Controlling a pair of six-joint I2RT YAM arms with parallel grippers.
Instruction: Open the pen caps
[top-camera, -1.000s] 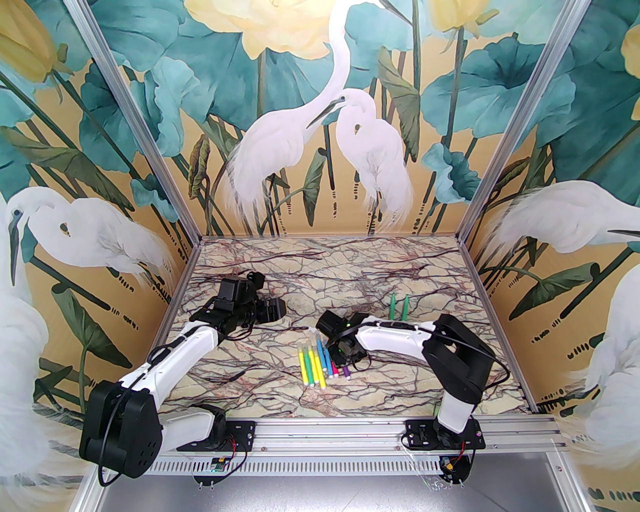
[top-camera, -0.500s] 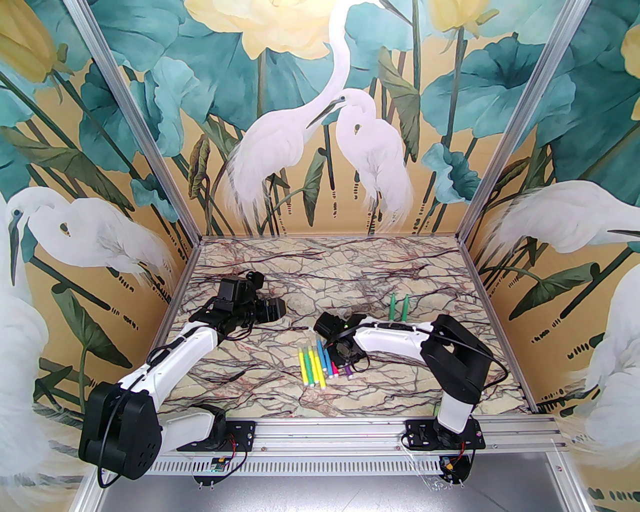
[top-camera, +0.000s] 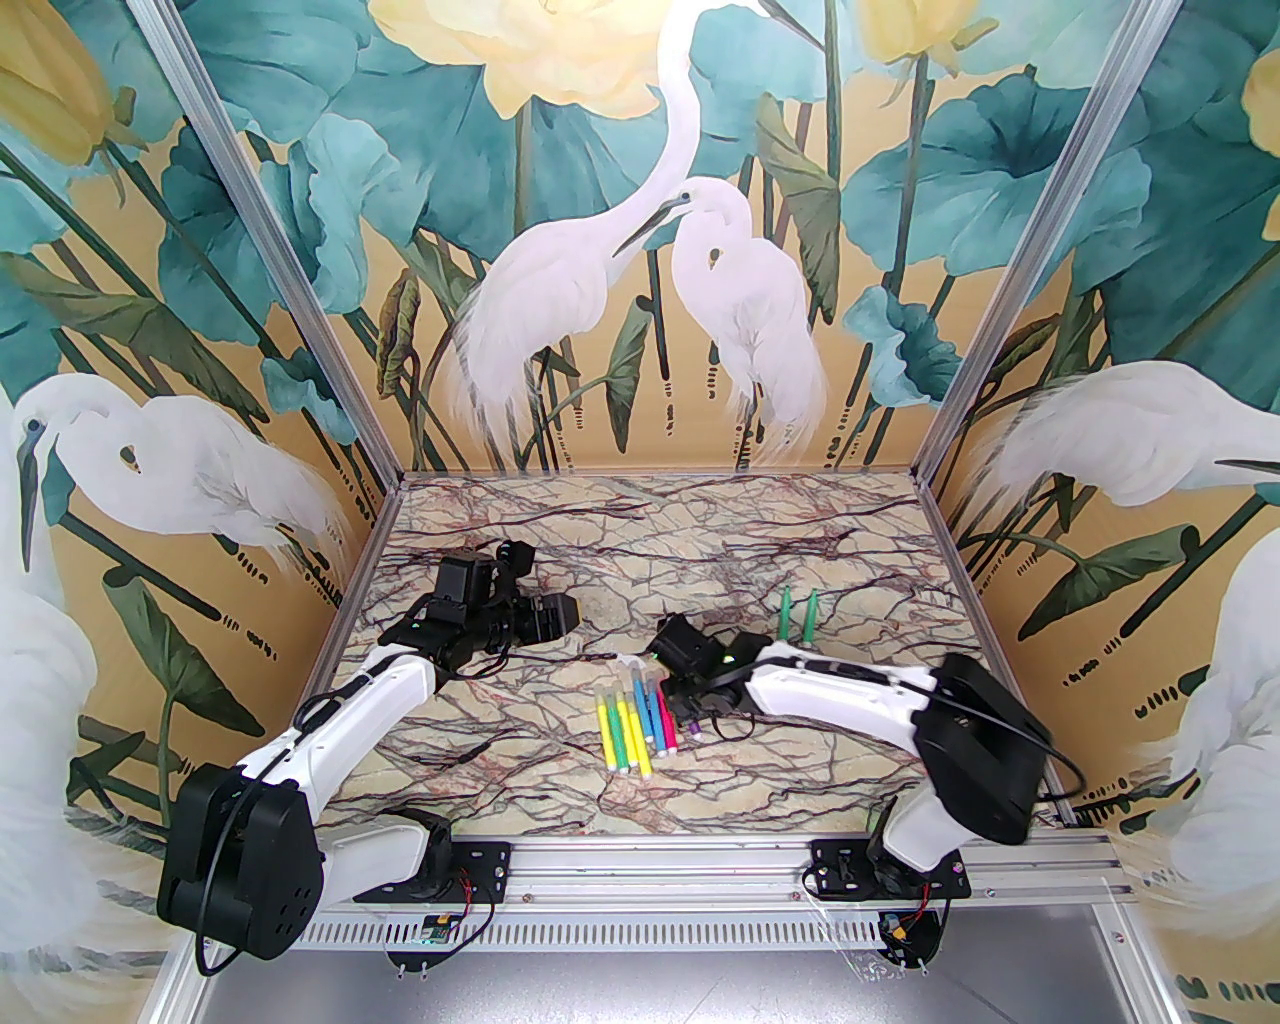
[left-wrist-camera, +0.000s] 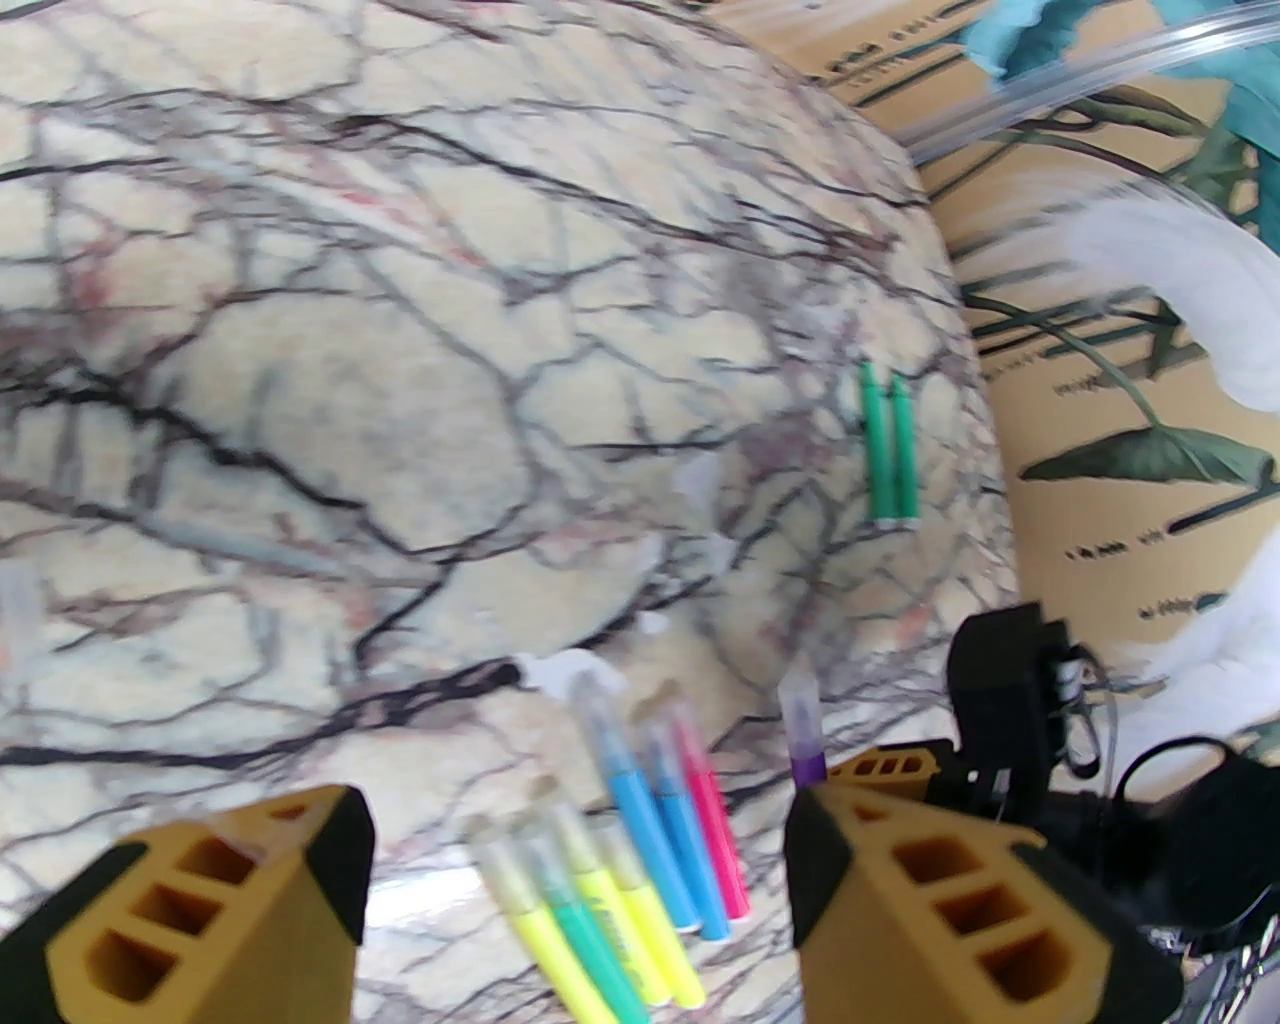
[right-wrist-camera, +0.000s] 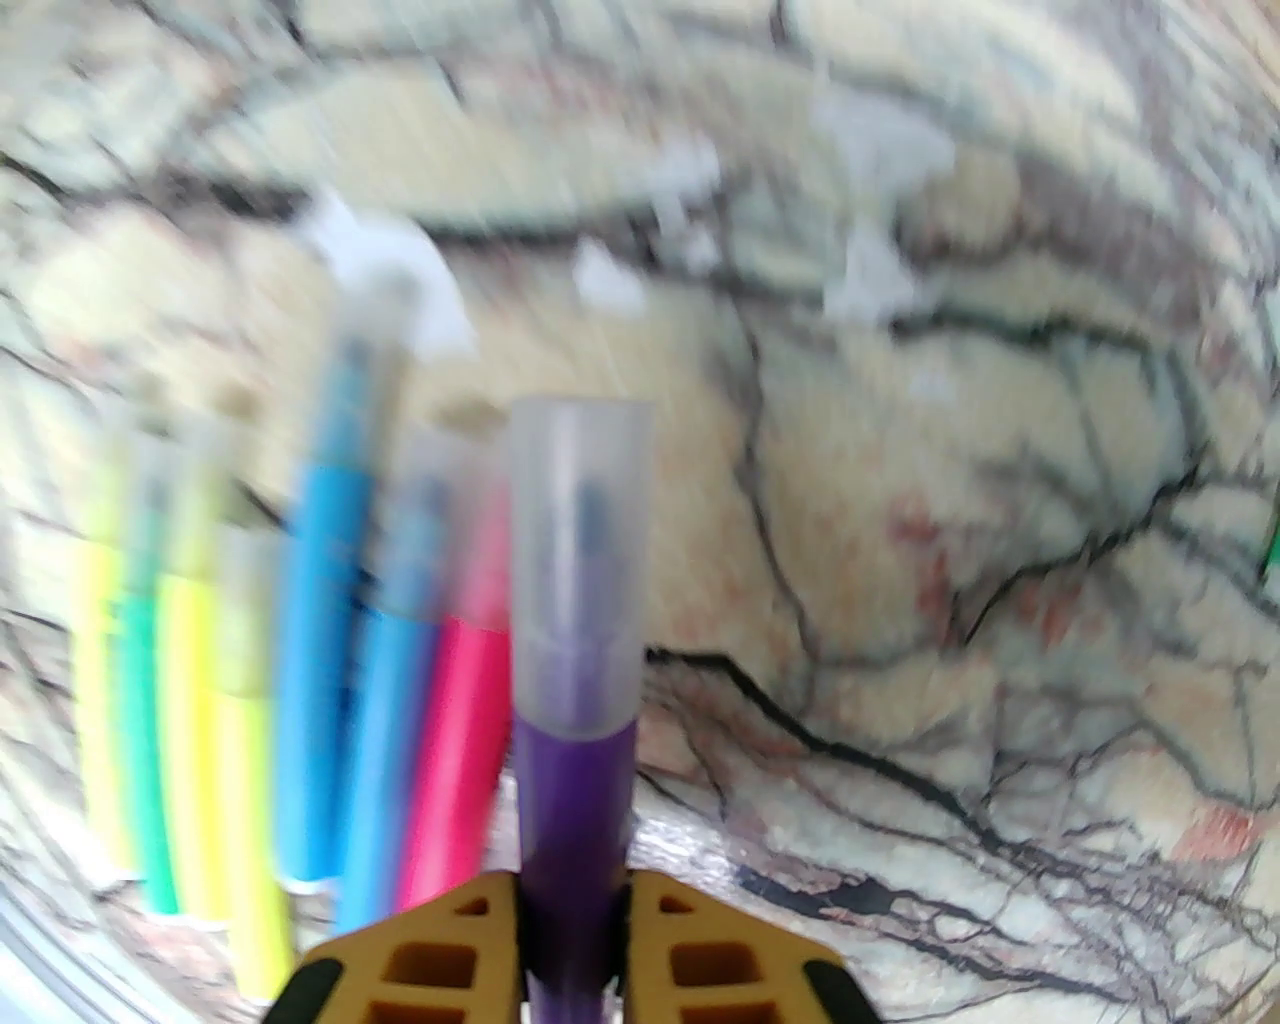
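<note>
Right tool (right-wrist-camera: 572, 900) clamped on the purple pen (right-wrist-camera: 575, 790), cap (right-wrist-camera: 580, 520) on.
Hold firm; bring your open left tool (left-wrist-camera: 575, 850) squarely onto that cap and pull straight.

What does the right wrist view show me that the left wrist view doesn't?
Right wrist view: a close-up of the right gripper shut on the purple pen's barrel, with the dark tip visible inside its clear cap, which is on. Left wrist view: the left gripper, open and empty, and the two green pens at full length, side by side and apart from the rest. Both: the capped purple pen, the row of yellow, green, blue and pink pens beside it, and white patches on the marble.
</note>
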